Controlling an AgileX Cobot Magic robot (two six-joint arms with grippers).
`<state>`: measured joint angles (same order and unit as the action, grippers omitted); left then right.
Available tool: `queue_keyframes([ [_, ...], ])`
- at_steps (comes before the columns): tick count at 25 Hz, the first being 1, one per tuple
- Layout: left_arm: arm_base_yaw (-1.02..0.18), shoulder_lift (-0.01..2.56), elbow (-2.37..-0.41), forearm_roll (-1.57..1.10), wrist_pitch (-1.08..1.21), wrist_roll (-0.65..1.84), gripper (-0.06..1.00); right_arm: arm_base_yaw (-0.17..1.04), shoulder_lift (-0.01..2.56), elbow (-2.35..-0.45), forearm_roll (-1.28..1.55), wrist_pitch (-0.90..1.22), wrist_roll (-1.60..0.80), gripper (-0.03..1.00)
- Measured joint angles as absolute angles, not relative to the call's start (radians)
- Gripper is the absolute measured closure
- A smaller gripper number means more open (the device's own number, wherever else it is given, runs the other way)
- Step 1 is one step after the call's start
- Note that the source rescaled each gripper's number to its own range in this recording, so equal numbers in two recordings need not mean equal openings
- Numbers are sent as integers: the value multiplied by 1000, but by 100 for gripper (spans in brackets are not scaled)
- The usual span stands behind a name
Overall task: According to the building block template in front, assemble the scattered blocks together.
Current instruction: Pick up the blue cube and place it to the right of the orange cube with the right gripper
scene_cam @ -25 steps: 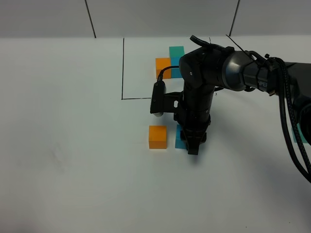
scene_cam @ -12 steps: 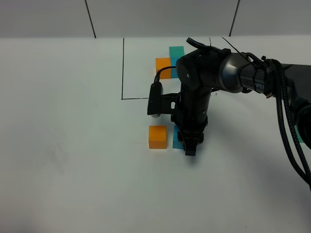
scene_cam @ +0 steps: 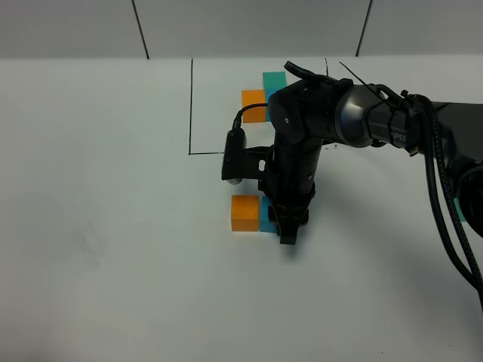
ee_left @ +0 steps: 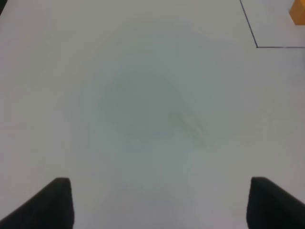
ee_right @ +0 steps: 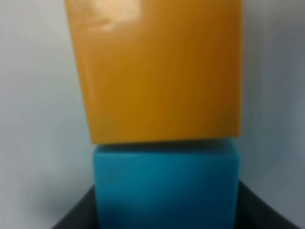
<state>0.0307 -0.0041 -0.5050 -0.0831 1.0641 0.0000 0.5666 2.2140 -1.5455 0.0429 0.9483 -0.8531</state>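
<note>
My right gripper [scene_cam: 286,226] reaches across to the middle of the table and is shut on the blue cube [scene_cam: 265,216], which sits on the table. In the right wrist view the blue cube [ee_right: 164,191] sits between my dark fingers [ee_right: 71,220] and its far face touches the loose orange cube [ee_right: 157,71]. The orange cube [scene_cam: 244,213] lies just left of the blue one. The template's orange [scene_cam: 253,102] and teal cubes [scene_cam: 274,78] stand inside the black drawn frame [scene_cam: 191,113]; its blue cube is hidden behind my arm. The loose teal-green cube is partly visible at the right edge, behind the arm's cables. My left gripper [ee_left: 159,205] is open over bare table.
The right arm [scene_cam: 339,121] and its cables [scene_cam: 449,204] cover the right part of the table. The frame's corner [ee_left: 256,46] and the template's orange cube [ee_left: 298,12] show at the edge of the left wrist view. White table lies all around.
My right gripper has moved left with the blue cube, closing the gap until the blue cube touches the orange cube. The orange cube has stayed in place.
</note>
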Motion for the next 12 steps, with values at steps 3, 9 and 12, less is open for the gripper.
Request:
queue_keyframes([
  [3, 31, -4, -505, -83, 1064, 0, 36, 568, 2214, -1545, 44, 945, -853, 96],
  [9, 31, -4, -505, -83, 1064, 0, 36, 568, 2214, -1545, 44, 945, -853, 96],
  [12, 31, -4, -505, -83, 1064, 0, 36, 568, 2214, -1545, 44, 945, -859, 96],
])
